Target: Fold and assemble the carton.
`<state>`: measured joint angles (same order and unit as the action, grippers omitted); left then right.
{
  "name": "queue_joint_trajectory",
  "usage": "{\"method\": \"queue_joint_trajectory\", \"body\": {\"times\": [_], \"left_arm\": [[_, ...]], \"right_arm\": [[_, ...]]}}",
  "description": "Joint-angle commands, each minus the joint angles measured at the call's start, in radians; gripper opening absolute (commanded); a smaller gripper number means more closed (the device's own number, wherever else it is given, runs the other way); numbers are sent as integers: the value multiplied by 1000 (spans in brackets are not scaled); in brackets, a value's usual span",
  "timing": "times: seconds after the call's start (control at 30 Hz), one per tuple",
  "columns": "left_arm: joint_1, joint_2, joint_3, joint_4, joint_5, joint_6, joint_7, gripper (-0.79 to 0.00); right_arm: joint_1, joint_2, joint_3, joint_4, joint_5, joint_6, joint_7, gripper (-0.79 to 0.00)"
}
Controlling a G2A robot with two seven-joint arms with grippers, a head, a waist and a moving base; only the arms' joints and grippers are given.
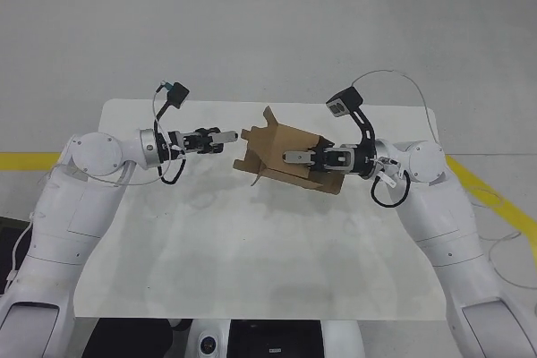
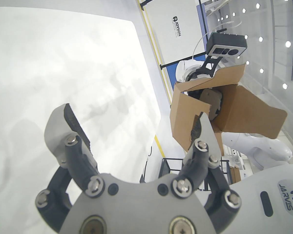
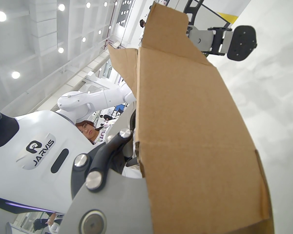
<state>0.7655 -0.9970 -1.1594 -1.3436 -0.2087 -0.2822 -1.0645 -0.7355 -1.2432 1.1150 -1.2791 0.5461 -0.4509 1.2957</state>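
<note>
A brown carton (image 1: pixel 286 154) with its flaps spread open hangs above the far middle of the white table (image 1: pixel 251 259). My right gripper (image 1: pixel 295 157) is shut on one of its walls, coming in from the right. In the right wrist view the carton (image 3: pixel 185 127) hides one finger, and the gripper (image 3: pixel 134 125) clamps the panel's edge. My left gripper (image 1: pixel 231 136) hovers just left of the carton, open and holding nothing, apart from the nearest flap. The left wrist view shows that gripper (image 2: pixel 136 125) spread wide, with the carton (image 2: pixel 236 108) beyond its fingertips.
Yellow floor tape (image 1: pixel 13 161) runs along both sides of the table. My left gripper (image 3: pixel 234 40) shows past the carton's far flap in the right wrist view. The table's near half is bare white surface.
</note>
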Motion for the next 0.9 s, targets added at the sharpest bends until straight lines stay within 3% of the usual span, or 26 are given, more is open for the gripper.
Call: {"method": "queue_joint_trajectory", "body": {"times": [0.0, 0.87], "left_arm": [[3, 0, 4, -3, 5, -2, -5, 0], [-8, -3, 36, -54, -59, -31, -112, 0]], "right_arm": [[2, -1, -2, -2, 6, -5, -2, -785], [21, -21, -81, -7, 33, -40, -38, -785]]}}
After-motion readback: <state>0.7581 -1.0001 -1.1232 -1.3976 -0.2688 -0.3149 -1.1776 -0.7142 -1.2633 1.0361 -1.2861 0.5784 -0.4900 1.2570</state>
